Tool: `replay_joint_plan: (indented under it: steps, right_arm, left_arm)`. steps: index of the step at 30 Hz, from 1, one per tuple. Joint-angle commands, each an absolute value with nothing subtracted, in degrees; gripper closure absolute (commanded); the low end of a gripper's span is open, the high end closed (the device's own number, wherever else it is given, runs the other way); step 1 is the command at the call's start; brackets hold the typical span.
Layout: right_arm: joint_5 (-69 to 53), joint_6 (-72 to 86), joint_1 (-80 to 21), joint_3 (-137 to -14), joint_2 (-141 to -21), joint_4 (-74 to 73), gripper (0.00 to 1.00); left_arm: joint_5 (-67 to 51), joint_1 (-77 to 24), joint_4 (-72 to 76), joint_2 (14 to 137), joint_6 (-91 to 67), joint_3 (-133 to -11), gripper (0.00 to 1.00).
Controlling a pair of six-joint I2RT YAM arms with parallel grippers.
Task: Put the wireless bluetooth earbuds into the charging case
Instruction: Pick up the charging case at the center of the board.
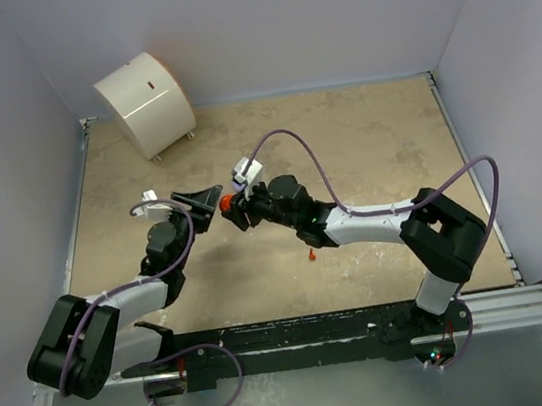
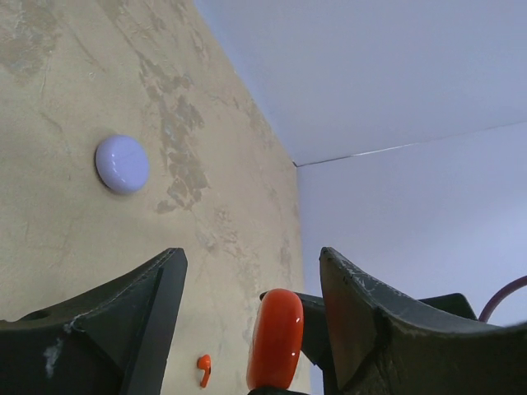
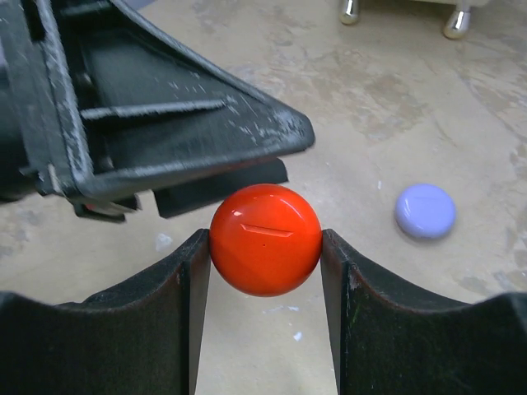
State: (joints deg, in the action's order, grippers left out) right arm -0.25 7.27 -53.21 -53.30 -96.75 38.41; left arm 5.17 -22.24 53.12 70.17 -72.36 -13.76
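Mottled beige stone-look tabletop (image 1: 363,139) lies under both my hands. My right gripper (image 3: 265,237) is clamped on the red-orange charging case (image 2: 276,337), a glossy rounded shell held off the surface. My left gripper (image 2: 251,253) stands with its jaws apart just beside the case, not touching. One red-orange earbud (image 2: 203,370), tiny and stemmed, lies on the table well to the right of my left fingers. I judge that slick curve could squirt from the pinch if my left jaws close off-centre.

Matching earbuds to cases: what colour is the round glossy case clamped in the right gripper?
Red-orange all over; the round glossy case shows best in the right wrist view.
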Motion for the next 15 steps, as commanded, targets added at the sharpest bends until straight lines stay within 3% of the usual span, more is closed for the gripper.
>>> replay_joint_plan:
  steps: [1, 15]
  right_arm:
    - [-2.99, 10.98, -53.24, -57.71, -96.72, 36.7, 1.0]
    - [-3.3, 12.52, -52.67, -61.06, -97.56, 32.3, 1.0]
  left_arm:
    - [7.09, -23.26, 59.99, 71.42, -71.29, -15.09, 0.35]
    - [7.38, -25.48, 61.35, 71.84, -69.48, -16.43, 0.45]
